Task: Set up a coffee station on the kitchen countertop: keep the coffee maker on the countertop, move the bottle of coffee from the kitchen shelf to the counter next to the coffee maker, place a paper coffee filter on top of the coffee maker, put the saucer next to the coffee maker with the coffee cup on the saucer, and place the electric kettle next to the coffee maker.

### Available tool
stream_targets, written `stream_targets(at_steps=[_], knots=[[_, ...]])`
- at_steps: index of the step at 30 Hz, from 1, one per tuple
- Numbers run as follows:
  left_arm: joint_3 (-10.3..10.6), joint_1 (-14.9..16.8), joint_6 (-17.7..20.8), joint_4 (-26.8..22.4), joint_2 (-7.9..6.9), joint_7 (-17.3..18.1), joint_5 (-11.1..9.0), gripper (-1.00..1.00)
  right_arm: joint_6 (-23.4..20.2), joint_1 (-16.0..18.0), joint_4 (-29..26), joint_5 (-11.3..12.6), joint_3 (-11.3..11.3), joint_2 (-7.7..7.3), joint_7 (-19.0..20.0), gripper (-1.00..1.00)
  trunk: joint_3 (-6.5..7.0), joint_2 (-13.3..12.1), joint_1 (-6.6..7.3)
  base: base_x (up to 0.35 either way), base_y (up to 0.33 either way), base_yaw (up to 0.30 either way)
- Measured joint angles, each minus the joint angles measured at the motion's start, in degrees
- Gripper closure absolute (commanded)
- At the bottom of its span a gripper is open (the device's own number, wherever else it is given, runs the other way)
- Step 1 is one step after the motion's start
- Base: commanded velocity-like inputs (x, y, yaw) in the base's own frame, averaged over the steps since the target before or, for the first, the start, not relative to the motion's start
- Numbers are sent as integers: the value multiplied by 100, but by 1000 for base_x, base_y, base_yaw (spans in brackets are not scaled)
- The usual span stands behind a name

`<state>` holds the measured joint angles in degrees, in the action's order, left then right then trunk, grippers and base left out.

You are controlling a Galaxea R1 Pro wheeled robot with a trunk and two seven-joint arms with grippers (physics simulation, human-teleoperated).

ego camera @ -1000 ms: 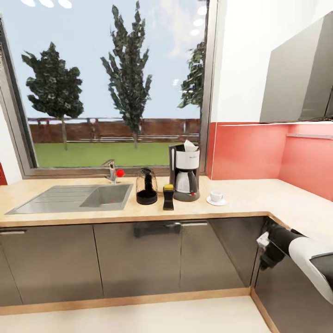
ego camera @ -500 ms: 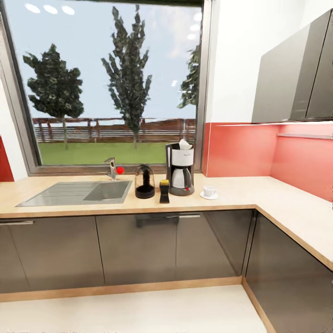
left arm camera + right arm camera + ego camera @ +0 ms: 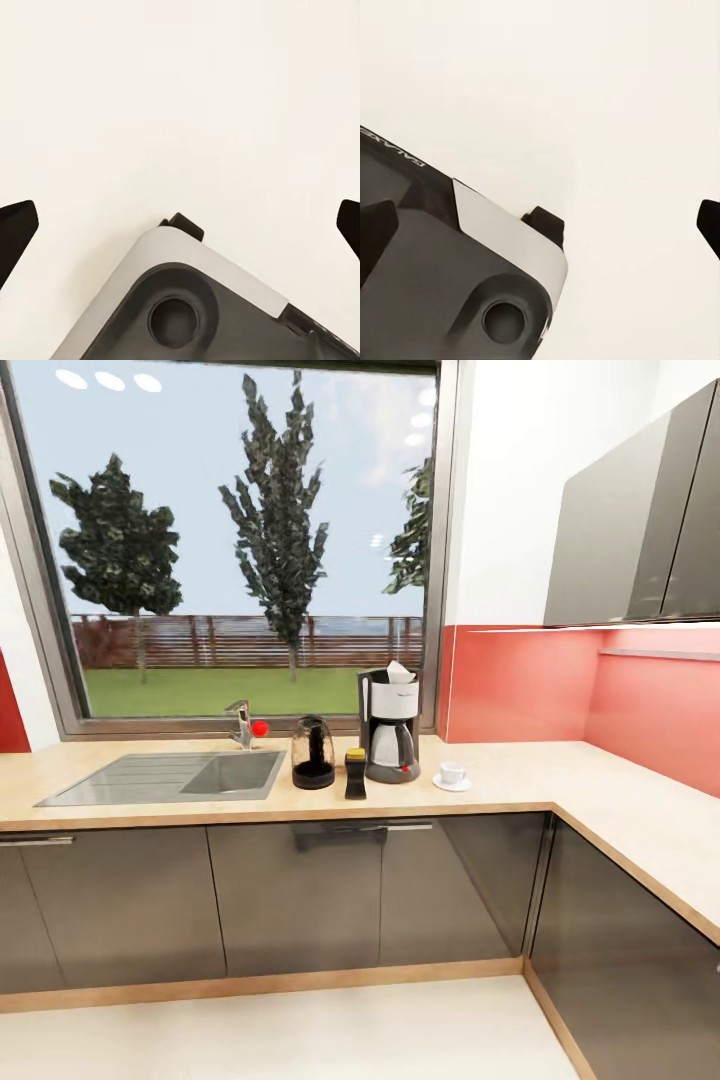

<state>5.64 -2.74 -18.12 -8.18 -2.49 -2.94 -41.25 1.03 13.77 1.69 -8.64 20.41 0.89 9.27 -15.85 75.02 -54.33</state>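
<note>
On the kitchen countertop (image 3: 560, 775) under the window stands the coffee maker (image 3: 391, 725), with the white paper coffee filter (image 3: 399, 672) sitting in its top. The bottle of coffee (image 3: 355, 774) is just left of it and slightly in front. Further left is the electric kettle (image 3: 313, 753). To the machine's right the coffee cup (image 3: 452, 771) rests on the saucer (image 3: 463, 785). The kitchen shelf is out of view. My left gripper (image 3: 182, 225) and right gripper (image 3: 542, 225) are both open and hold nothing. They hang over pale floor and the robot's base.
A steel sink (image 3: 170, 775) with a faucet (image 3: 243, 725) lies left of the kettle. The worktop turns a corner and runs along the red wall at right, under grey wall cabinets (image 3: 640, 530). Glossy grey cabinet fronts (image 3: 300, 900) stand below, with pale floor (image 3: 300, 1035) in front.
The head view has pulled back from the counter since a second ago. The right arm has left the lower right of that view. The things on the counter have not moved.
</note>
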Motion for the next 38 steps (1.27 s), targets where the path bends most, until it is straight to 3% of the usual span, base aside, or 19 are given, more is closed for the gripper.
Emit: stream_targets(at_steps=[38], knots=[[-3,0,0,0,-3,0,0,-100,0,-1,0,0,-5,-3,0,-100,0,0,0,0,0,0]])
